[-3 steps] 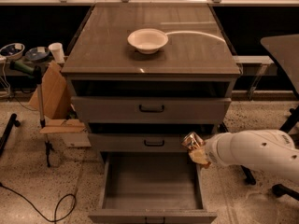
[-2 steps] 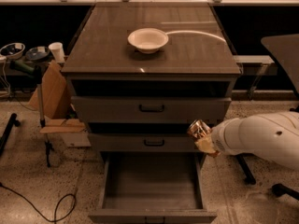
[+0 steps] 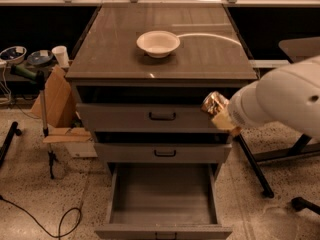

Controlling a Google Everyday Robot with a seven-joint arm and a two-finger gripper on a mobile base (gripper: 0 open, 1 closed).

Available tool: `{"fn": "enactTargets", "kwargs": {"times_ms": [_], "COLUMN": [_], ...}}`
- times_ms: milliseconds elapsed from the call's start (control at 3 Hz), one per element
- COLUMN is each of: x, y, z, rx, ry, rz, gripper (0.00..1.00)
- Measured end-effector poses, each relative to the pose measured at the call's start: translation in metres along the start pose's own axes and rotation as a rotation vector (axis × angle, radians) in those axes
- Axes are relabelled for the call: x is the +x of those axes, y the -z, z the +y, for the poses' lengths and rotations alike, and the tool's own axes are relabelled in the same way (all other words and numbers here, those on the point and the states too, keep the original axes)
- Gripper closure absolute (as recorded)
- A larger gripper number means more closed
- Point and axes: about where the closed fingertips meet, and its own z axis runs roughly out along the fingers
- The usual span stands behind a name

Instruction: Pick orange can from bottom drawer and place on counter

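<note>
While we are holding the can (image 3: 215,103) clenched in our fingers (image 3: 223,122), just below the right front corner of the desk (image 3: 115,59) and level with the top drawer (image 3: 150,117), we are judging how it will handle. We are treating it as light, stiff at its ends but thin and easy to dent along its side, and slick because of its shiny skin; we cannot tell whether it is full. The fingers are gripping it at a tilt, and we are reckoning that a hold across the middle of its round wall is safest, firm without crushing. We are seeing the bottom drawer (image 3: 162,196) pulled wide open with nothing lying on its grey floor, and the middle drawer (image 3: 162,153) standing a little ajar, its inside hidden. On the desk a white bowl (image 3: 158,42) is sitting near the middle, and it is looking empty.
</note>
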Motion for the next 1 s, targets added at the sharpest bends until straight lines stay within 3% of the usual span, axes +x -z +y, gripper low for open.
{"fn": "enactTargets", "kwargs": {"times_ms": [333, 667, 1000], "x": [-0.055, -0.102, -0.15], "y": [0.032, 0.04, 0.021], "z": [-0.007, -0.013, -0.031], "rx": [0.05, 0.091, 0.1], "ry": [0.057, 0.097, 0.115], "rz": [0.004, 0.021, -0.004], "gripper": [1.0, 1.0, 1.0]}}
